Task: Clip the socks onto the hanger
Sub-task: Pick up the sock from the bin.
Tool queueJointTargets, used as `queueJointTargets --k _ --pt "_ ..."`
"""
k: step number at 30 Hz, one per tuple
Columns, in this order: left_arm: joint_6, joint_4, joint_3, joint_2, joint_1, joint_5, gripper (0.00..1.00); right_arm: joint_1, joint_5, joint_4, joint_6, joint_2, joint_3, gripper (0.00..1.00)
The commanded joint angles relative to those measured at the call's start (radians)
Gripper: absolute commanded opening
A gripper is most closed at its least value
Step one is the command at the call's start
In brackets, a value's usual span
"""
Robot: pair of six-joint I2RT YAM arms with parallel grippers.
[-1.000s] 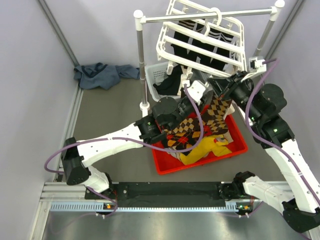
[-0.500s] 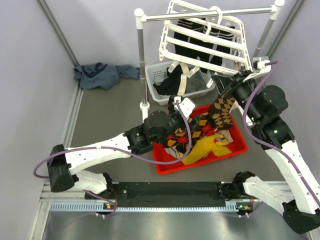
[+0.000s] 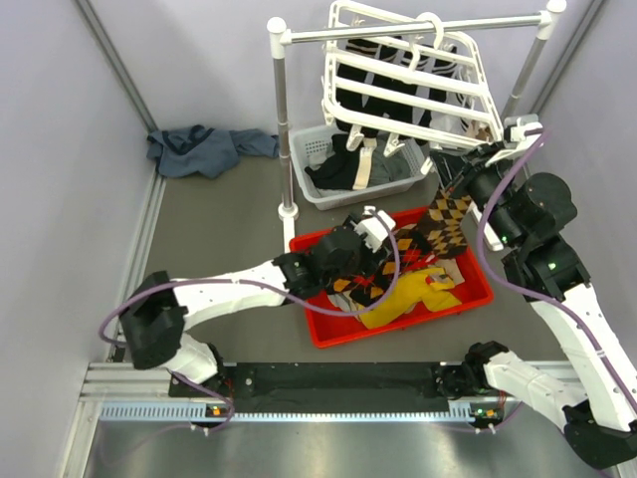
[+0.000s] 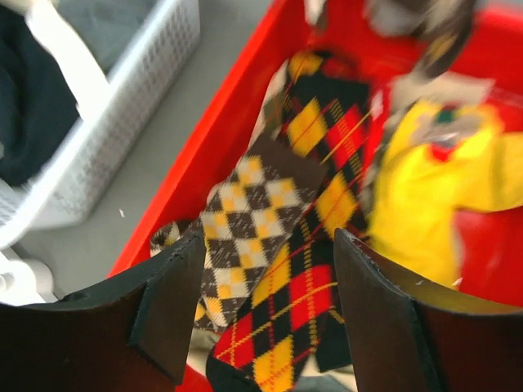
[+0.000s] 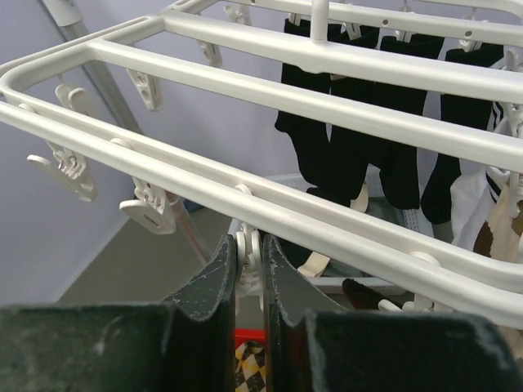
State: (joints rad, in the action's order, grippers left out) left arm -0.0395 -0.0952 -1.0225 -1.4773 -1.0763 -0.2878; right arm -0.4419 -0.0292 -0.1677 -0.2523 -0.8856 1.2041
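My left gripper [image 4: 265, 269] hangs wide above socks [image 4: 245, 212] in the red bin [image 4: 221, 139]. My right gripper [image 5: 250, 245] pinches a clip [image 5: 248, 278] on the hanger [image 5: 368, 114].

so the hanger [image 5: 327, 104] is a big white plastic frame of parallel bars with little clips dangling, hanging tilted by its hook. One brown-and-cream argyle sock [image 3: 445, 221] hangs under its near right corner. Another brown sock [image 4: 245, 220] and a black sock [image 4: 306, 282] with red and orange diamonds lie overlapping in the red bin [image 4: 221, 131].
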Motion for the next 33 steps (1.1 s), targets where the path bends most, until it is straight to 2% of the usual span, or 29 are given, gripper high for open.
queueJointTargets --k 1,8,15,22,26,29,30,33 --pt "0.036 0.031 -0.097 -0.101 0.073 0.094 0.68 0.003 -0.02 0.0 0.038 0.013 -0.006 0.04" --pt "0.036 0.121 -0.257 -0.299 0.148 0.206 0.64 0.002 -0.029 0.0 0.051 0.017 -0.012 0.04" --pt "0.067 0.199 -0.384 -0.42 0.185 0.352 0.64 0.003 -0.034 0.004 0.054 0.016 -0.02 0.04" --pt "0.081 0.302 -0.494 -0.531 0.191 0.397 0.61 0.003 -0.032 0.013 0.05 0.013 -0.029 0.04" --pt "0.082 0.388 -0.565 -0.6 0.194 0.417 0.53 0.003 -0.037 0.007 0.051 0.011 -0.029 0.04" --pt "0.082 0.423 -0.588 -0.61 0.194 0.421 0.39 0.003 -0.038 0.007 0.053 0.013 -0.029 0.04" --pt "0.084 0.423 -0.587 -0.607 0.194 0.421 0.3 0.003 -0.038 0.007 0.053 0.013 -0.029 0.04" --pt "0.089 0.422 -0.577 -0.583 0.194 0.415 0.2 0.002 -0.038 0.007 0.051 0.013 -0.032 0.04"
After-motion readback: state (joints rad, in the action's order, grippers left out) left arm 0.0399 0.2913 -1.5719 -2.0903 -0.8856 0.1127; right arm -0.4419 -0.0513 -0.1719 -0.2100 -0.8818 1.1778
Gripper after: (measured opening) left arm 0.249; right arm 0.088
